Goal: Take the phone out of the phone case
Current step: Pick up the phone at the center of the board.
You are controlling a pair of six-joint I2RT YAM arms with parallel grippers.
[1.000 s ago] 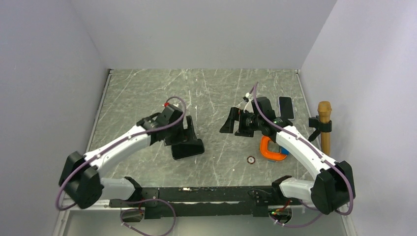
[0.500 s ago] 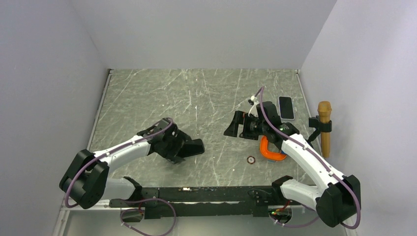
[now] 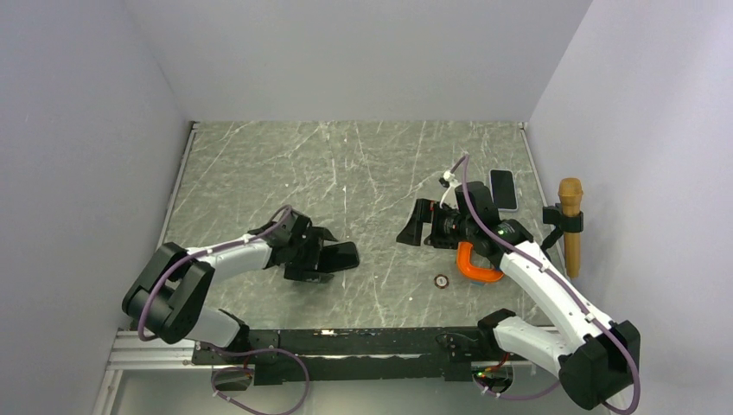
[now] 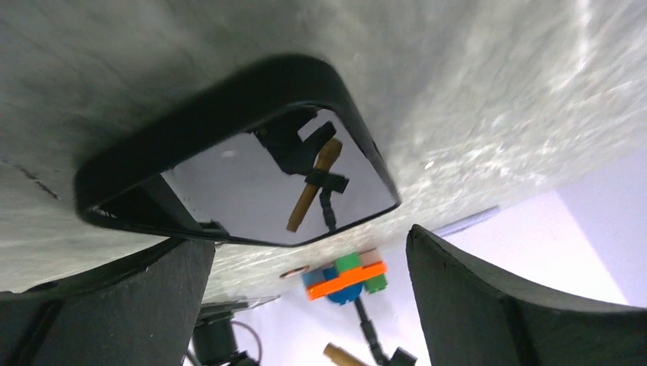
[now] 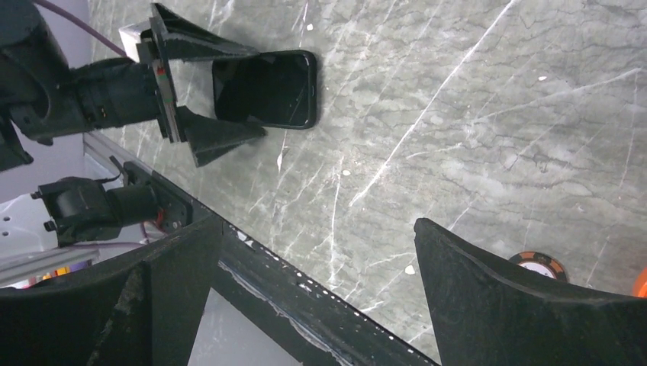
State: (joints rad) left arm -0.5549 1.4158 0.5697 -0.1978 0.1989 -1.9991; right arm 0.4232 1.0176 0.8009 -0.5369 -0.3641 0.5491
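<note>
Over the last second the left arm has folded back and sunk low. The left gripper (image 3: pixel 322 256) now lies close to the bench (image 3: pixel 259 173), its jaws spread wide on either side of the left end of the phone case (image 3: pixel 344 256) and gripping nothing. The case lies flat, left of centre, roughly where it was. The glossy face inside its raised black rim looks like the phone (image 4: pixel 252 183) still seated, though the low angle leaves that unsure. The right gripper (image 3: pixel 413 223) has drawn slightly right and hangs above the bench, jaws spread and empty. Extraction has not begun; the left arm seems set to pin or pinch the case.
</note>
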